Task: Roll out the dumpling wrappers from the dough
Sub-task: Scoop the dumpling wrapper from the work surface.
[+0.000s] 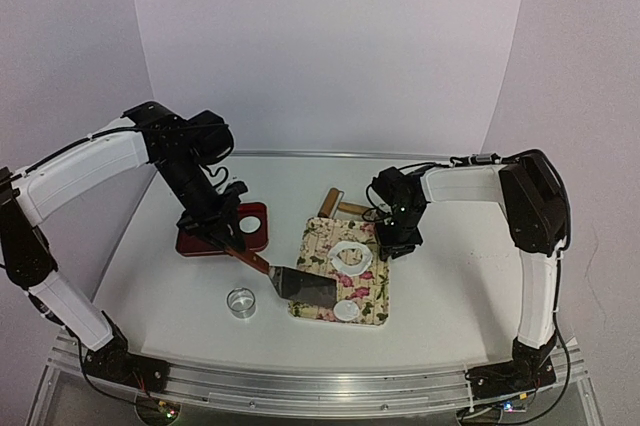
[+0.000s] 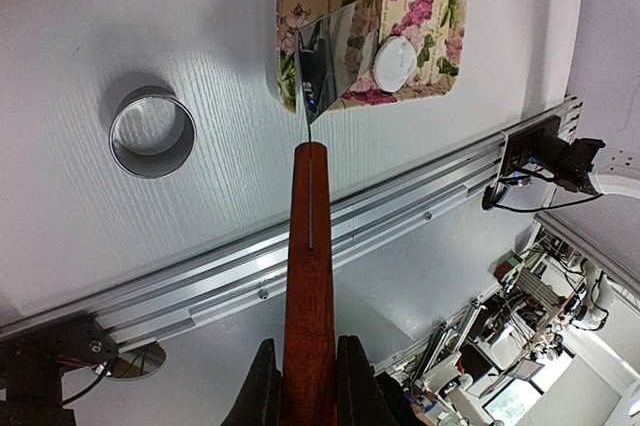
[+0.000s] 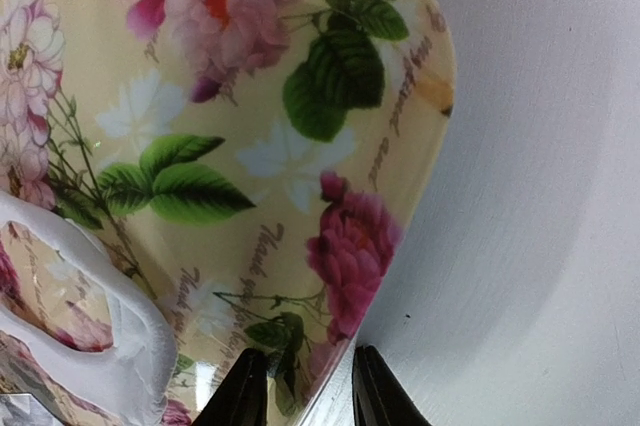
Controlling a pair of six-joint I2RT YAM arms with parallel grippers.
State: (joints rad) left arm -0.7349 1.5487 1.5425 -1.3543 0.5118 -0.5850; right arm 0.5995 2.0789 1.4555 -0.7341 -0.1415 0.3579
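Top external view gives you the layout: a floral tray lies mid-table. On it sits the dough, a flattened white sheet with a round hole cut out, toward the tray's far half. One dumpling wrapper, a neat white disc, rests near the tray's front edge.

Your left gripper is closed tight on the red wooden handle of a spatula. In the left wrist view you see both fingers pressed against the handle's sides. The shiny blade reaches over the tray's near-left corner, just beside the wrapper. You cannot tell whether it touches the wrapper.

Your right gripper sits at the tray's right edge. From the right wrist view, its jaws are drawn close together with the tray's rim pinched between them, and the dough lies well to the left of the fingers.

A metal ring stands on the bare table to the left of the tray, apart from it. A red stand lies behind the spatula handle, and a wooden rolling pin rests just beyond the tray's far edge.
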